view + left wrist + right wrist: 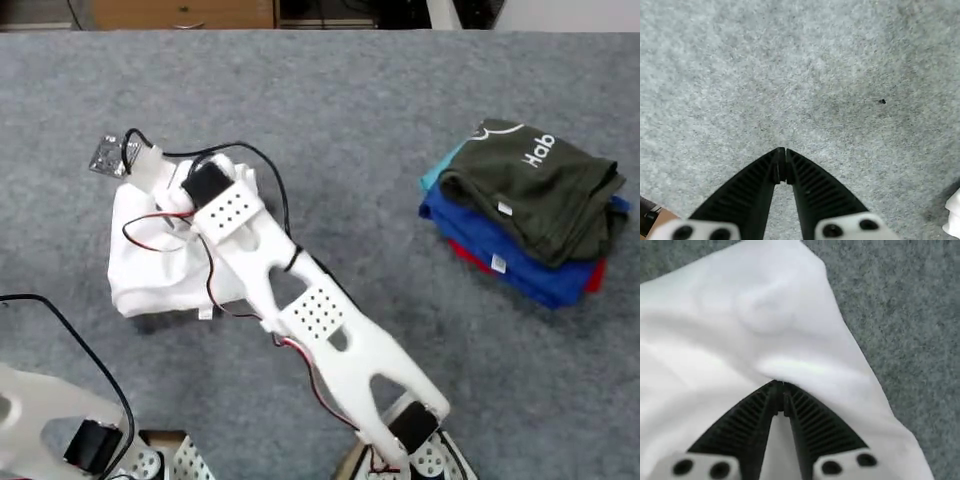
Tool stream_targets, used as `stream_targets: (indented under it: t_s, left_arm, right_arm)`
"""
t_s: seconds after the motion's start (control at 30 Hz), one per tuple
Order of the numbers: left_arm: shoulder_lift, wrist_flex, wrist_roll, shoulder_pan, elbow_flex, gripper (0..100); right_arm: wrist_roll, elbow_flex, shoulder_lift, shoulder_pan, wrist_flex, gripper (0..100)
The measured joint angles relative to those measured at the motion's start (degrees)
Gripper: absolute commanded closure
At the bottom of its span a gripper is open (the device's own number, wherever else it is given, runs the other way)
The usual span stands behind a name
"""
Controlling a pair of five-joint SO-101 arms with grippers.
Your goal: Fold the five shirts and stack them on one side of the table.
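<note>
White shirt point(740, 330) pinched at a fold by right gripper point(779, 391), left gripper point(781, 162) pressed together

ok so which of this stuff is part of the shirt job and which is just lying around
Part of the job:
white shirt, pinched by the right gripper
stack of folded shirts
left gripper, shut over bare table

Just lying about:
wooden drawer unit beyond the table
dark speck

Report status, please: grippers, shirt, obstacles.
Left gripper shut, over table. Right gripper shut on white shirt. Stack of four aside. Cables cross white shirt.
</note>
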Motion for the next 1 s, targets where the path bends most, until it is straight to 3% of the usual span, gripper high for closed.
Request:
stream_targets:
  t_s: [0.13,0.3,0.5,1.0]
  left_arm:
    - [0.0,0.0,0.0,0.0,0.0,98]
    - [0.0,0.0,0.0,0.0,0.0,98]
    - [0.0,0.0,0.0,0.0,0.0,98]
    - [0.0,0.0,0.0,0.0,-2.0,98]
  right_arm:
    - [0.0,-0.1,0.2,0.0,1.7,99.5]
    - [0.0,-1.4,0.1,0.0,11.8,99.5]
    - [0.0,-0.1,-3.3,0.5,13.5,99.5]
    - [0.0,35.7,-24.1,2.0,13.5,99.5]
